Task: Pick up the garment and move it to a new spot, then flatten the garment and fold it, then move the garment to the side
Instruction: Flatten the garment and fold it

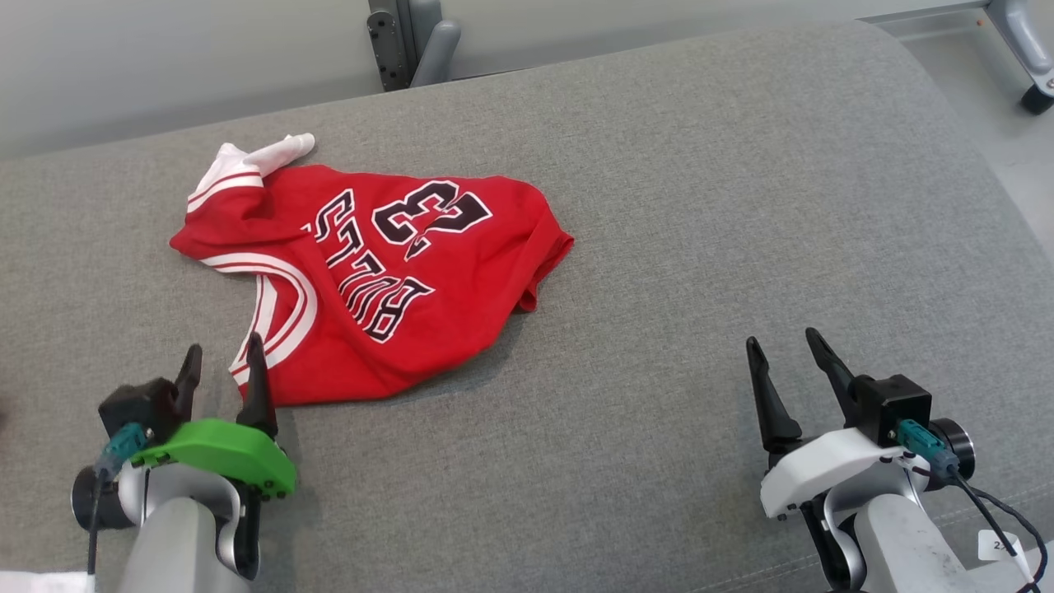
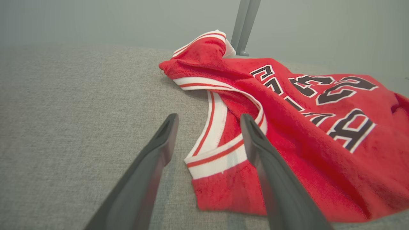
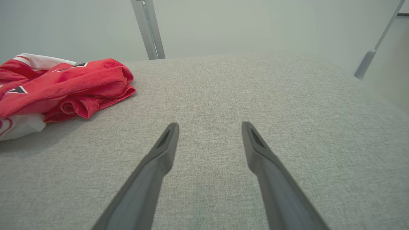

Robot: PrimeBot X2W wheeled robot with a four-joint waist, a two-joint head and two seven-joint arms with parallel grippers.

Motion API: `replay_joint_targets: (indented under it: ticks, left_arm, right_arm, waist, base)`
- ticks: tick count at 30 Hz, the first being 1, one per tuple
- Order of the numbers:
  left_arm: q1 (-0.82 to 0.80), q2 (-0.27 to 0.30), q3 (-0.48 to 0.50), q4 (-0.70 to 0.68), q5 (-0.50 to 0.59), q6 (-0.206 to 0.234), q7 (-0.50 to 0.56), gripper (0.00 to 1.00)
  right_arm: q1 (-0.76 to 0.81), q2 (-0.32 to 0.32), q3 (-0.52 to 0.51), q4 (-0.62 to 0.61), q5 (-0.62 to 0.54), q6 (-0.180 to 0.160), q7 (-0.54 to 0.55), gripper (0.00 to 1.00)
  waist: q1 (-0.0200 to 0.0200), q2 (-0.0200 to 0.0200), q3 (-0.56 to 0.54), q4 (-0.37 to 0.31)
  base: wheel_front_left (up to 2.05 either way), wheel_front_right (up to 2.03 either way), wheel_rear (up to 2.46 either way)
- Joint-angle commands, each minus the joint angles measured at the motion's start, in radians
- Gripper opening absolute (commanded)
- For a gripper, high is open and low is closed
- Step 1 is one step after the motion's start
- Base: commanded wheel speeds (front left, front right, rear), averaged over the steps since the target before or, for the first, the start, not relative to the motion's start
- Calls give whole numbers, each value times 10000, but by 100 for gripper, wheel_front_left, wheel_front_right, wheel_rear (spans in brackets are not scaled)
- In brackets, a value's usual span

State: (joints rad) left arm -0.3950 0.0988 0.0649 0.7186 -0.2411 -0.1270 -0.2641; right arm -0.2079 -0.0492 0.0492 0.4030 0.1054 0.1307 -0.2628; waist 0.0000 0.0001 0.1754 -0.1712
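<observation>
The garment is a red sleeveless jersey with white trim and black lettering, lying loosely rumpled on the left half of the grey padded surface. My left gripper stands open at the jersey's near left corner, one finger over the white-trimmed edge, holding nothing. In the left wrist view the trimmed armhole edge of the garment lies between the spread fingers of the left gripper. My right gripper is open over bare fabric at the lower right, well apart from the jersey. In the right wrist view the garment lies bunched at the far left, beyond the right gripper.
The grey surface ends at a rounded far edge, with a pale wall behind. A grey metal post rises behind the far edge. Another frame leg with a dark foot stands on the floor at the top right.
</observation>
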Motion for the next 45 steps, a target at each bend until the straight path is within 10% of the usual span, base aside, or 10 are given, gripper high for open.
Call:
replay_joint_targets:
  ticks: [1, 16, 17, 19, 45]
  left_arm:
    - [277, -89, 91, -12, -71, -30, -2, 100]
    - [428, -394, 295, 946, -20, -48, 4, 95]
    - [400, -406, 268, 979, -2, -48, 5, 50]
    - [393, -426, 112, 1036, 29, -49, 5, 0]
    - [1162, -220, -1753, -5222, -515, -49, -2, 0]
  right_arm:
    - [109, -29, -27, -19, -56, -1, -31, 100]
    - [29, -26, -60, -34, -222, -1, -31, 100]
    - [43, -28, -61, -29, -228, -1, -31, 100]
    - [92, -29, -103, -6, -232, -1, -31, 100]
    - [1220, -29, -287, 350, 365, 0, -31, 100]
  waist:
    - [0, -1, -56, -21]
    - [0, -1, 44, -370]
    - [0, -1, 23, -392]
    - [0, -1, -36, -401]
    - [0, -1, -1949, 1082]
  base:
    - [0, 0, 0]
    - [0, 0, 0]
    - [0, 0, 0]
    - [0, 0, 0]
    - [0, 0, 0]
